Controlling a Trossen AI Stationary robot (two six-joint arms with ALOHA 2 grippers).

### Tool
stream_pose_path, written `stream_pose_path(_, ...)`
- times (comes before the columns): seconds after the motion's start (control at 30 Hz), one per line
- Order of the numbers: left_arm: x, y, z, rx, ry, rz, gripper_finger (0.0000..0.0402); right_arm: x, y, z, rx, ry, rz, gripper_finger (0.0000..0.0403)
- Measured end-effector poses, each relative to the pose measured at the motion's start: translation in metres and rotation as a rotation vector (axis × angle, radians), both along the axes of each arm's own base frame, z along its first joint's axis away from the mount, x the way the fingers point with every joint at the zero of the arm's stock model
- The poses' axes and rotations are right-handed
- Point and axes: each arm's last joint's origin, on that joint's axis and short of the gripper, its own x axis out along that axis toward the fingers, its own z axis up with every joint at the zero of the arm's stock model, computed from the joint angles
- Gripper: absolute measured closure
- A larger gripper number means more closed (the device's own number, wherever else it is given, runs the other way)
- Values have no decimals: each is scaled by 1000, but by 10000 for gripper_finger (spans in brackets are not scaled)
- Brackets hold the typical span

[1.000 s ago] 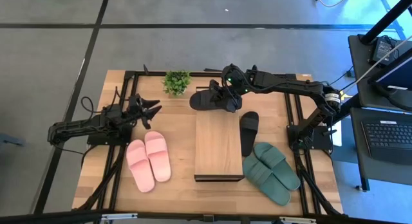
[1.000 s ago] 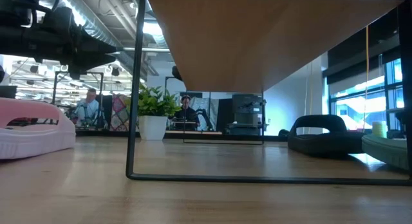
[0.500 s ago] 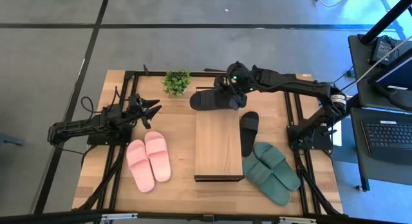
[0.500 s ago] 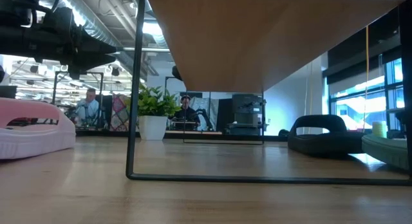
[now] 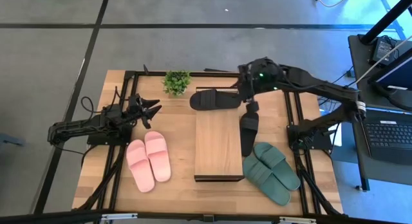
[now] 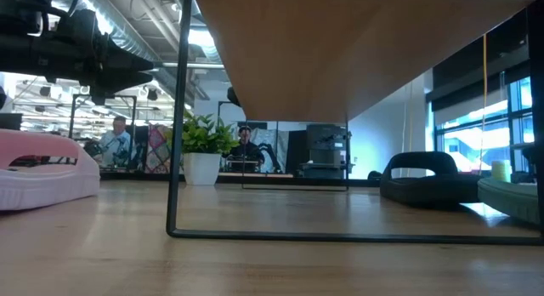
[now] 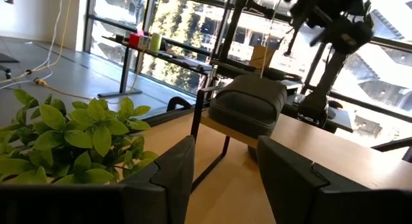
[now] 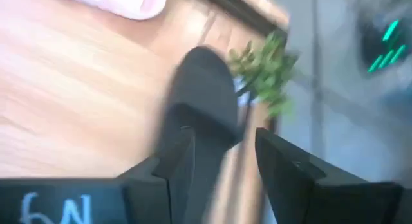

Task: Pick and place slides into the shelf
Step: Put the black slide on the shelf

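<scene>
Shelf (image 5: 218,147) mid-tabletop (image 5: 180,185): light plank top, dark metal frame. One black slide on the plank; low view shows bare tabletop beneath it.

Slides, one black one up on the shelf, the rest on the tabletop:
- Pink pair (image 5: 149,160), side by side, left of the shelf, soles down. One of them shows at the edge of the low view (image 6: 42,168).
- Green pair (image 5: 271,172), side by side, angled, right of the shelf near its front corner.
- Black slide (image 5: 214,100) lying crosswise on top of the shelf's far end, wide strap up. My right wrist view has it dead ahead, blurred.
- Second black slide (image 5: 249,132) lengthwise just beside the shelf's right edge, touching the green pair's far end or nearly.

Potted plant (image 5: 177,82) at the far edge, left of the crosswise black slide.

My right jaws (image 5: 246,95) hang at the right end of the crosswise black slide, parted, gripping nothing; slide sits clear of the fingers. My left jaws (image 5: 153,110) wait over the left side behind the pink pair, spread apart, empty, facing the plant.
</scene>
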Motion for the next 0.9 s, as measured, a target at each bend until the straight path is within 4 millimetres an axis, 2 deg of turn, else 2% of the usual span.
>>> stream_pose_path(0.17,-1,1,0,18,7,40,240,-25,14,-7,236,174,-164,238)
stream_pose_path(0.27,-1,1,0,27,12,53,240,-31,24,-19,289,305,-212,238)
stream_pose_path(0.47,-1,1,0,27,12,53,240,-30,40,-74,300,484,-212,238)
stream_pose_path(0.57,-1,1,0,27,12,54,240,-34,47,-106,252,568,-285,241)
stream_pose_path(0.73,-1,1,0,27,11,54,240,-35,60,-145,215,551,-332,257)
stream_pose_path(0.9,-1,1,0,27,11,54,240,-32,72,-163,194,475,-355,276)
